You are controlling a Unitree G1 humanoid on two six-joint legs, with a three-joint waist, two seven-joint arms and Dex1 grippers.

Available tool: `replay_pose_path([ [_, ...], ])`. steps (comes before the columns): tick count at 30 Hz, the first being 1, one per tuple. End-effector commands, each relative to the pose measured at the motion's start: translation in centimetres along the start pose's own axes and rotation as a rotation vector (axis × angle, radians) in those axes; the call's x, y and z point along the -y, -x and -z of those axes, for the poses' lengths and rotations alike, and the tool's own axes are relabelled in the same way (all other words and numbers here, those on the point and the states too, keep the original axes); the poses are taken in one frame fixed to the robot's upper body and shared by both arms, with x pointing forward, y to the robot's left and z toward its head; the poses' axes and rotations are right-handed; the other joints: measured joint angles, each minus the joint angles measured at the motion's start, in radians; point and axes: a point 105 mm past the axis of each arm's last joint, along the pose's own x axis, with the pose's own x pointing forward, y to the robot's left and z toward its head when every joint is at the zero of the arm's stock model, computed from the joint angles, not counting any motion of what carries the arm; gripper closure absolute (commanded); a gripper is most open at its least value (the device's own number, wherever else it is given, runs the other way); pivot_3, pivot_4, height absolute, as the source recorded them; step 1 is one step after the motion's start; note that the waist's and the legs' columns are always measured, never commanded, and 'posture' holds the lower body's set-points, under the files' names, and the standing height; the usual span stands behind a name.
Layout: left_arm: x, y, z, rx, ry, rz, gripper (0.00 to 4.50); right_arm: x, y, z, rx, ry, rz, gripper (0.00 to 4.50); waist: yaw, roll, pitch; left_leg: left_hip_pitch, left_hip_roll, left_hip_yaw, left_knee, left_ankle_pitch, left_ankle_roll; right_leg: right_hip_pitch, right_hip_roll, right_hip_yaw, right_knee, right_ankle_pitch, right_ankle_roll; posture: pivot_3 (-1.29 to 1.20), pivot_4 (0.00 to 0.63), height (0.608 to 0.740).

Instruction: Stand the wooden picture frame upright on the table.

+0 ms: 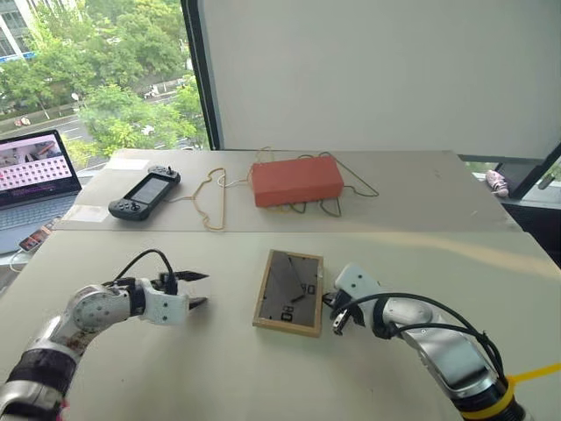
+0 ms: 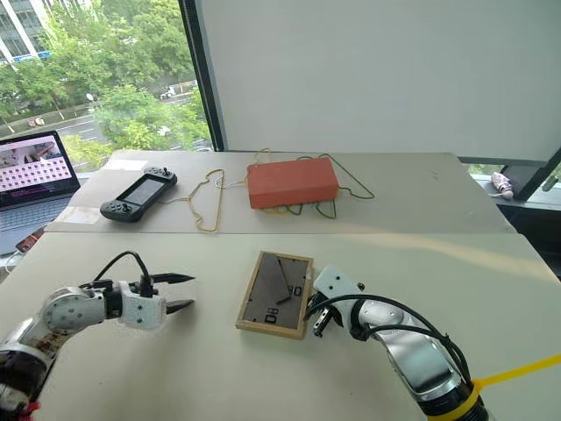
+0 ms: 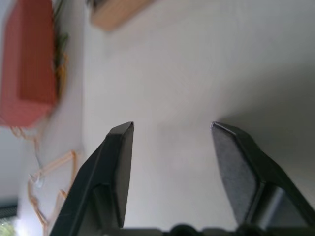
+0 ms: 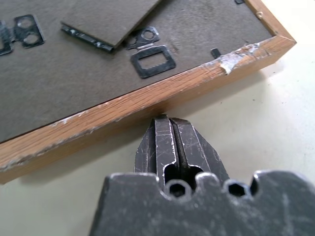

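Small rectangular light-wood picture frame (image 1: 288, 293) lying flat, dark grey back up, stand folded out slightly, on pale beige bench (image 1: 263, 377)

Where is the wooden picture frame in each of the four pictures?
Left eye view: the small light-wood picture frame lies face down at centre, dark grey back up.
Right eye view: just left of centre, same pose.
Left wrist view: one pale wooden corner at the picture's edge.
Right wrist view: close up, its wooden edge right at the shut right pincer.
Shared landmark: the red-orange box, also in the left wrist view.
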Motion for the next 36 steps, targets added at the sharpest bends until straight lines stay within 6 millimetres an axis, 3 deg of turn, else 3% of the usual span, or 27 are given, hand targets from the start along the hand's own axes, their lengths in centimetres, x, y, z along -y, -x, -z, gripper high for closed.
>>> replay_pose_path([
  [1, 1.7, -1.6, -1.8, 0.142, -0.142, 0.019, 0.41, 0.0, 0.1, 0.4, -0.017, -0.053, 0.017, 4.50, -0.001, 0.000, 0.000, 0.000, 0.000, 0.000, 0.000, 0.000, 0.000, 0.000, 0.000, 0.000, 0.001, 0.000, 0.000, 0.00, 0.150, 0.740],
  [2, 1.8, -1.9, -2.0, 0.161, -0.154, 0.012, 0.02, 0.0, 0.2, 0.3, -0.015, -0.061, 0.016, 4.50, -0.001, 0.000, 0.000, 0.000, 0.000, 0.000, 0.000, 0.000, 0.000, 0.000, 0.000, 0.000, 0.001, 0.000, 0.000, 0.00, 0.150, 0.740],
  [10, 3.4, -5.1, -4.3, 0.333, -0.224, 0.015, 0.02, -1.7, 0.7, 0.3, -0.040, -0.139, -0.058, 4.50, 0.019, 0.002, -0.003, -0.001, -0.003, 0.000, 0.000, 0.000, 0.000, 0.000, -0.003, 0.000, 0.001, 0.000, 0.003, 0.00, 0.150, 0.740],
  [18, 4.0, -8.1, -7.4, 0.501, -0.250, 0.004, 0.02, -1.6, 0.4, 0.1, -0.045, -0.144, -0.039, 4.50, 0.027, 0.003, -0.016, -0.002, -0.003, 0.001, 0.000, 0.000, 0.000, 0.000, -0.004, -0.001, -0.001, -0.001, 0.004, 0.00, 0.150, 0.740],
  [25, 3.2, -8.2, -7.9, 0.544, -0.232, -0.041, 0.02, -1.4, 0.5, 0.0, -0.043, -0.143, -0.024, 4.50, 0.024, 0.003, -0.019, -0.002, -0.004, 0.001, 0.000, -0.001, 0.001, 0.000, -0.004, -0.001, -0.002, -0.001, 0.005, 0.00, 0.150, 0.740],
  [30, 3.5, -7.1, -7.7, 0.553, -0.215, -0.032, 0.02, -1.3, 0.6, 0.2, -0.049, -0.146, -0.012, 4.50, 0.021, 0.003, -0.019, -0.002, -0.004, 0.001, 0.000, -0.001, 0.001, 0.000, -0.004, -0.001, -0.002, -0.001, 0.005, 0.00, 0.150, 0.740],
  [31, 3.7, -6.9, -7.6, 0.554, -0.209, -0.021, 0.57, -1.2, 0.6, 0.3, -0.049, -0.148, -0.010, 4.50, 0.020, 0.003, -0.019, -0.003, -0.004, 0.001, 0.000, -0.001, 0.001, 0.000, -0.004, -0.001, -0.002, -0.001, 0.005, 0.00, 0.150, 0.740],
  [32, 3.9, -6.7, -7.7, 0.559, -0.212, -0.012, 0.75, -1.2, 0.6, 0.3, -0.050, -0.148, -0.008, 4.50, 0.018, 0.002, -0.019, -0.003, -0.004, 0.001, 0.000, -0.001, 0.001, -0.001, -0.004, -0.001, -0.002, -0.001, 0.005, 0.00, 0.150, 0.740],
  [36, 4.3, -6.3, -7.7, 0.565, -0.224, 0.005, 2.24, -1.0, 0.5, 0.4, -0.054, -0.149, -0.002, 4.50, 0.018, 0.002, -0.019, -0.004, -0.004, 0.000, 0.000, -0.001, 0.001, -0.002, -0.003, -0.001, -0.002, -0.001, 0.004, 0.00, 0.150, 0.740],
])
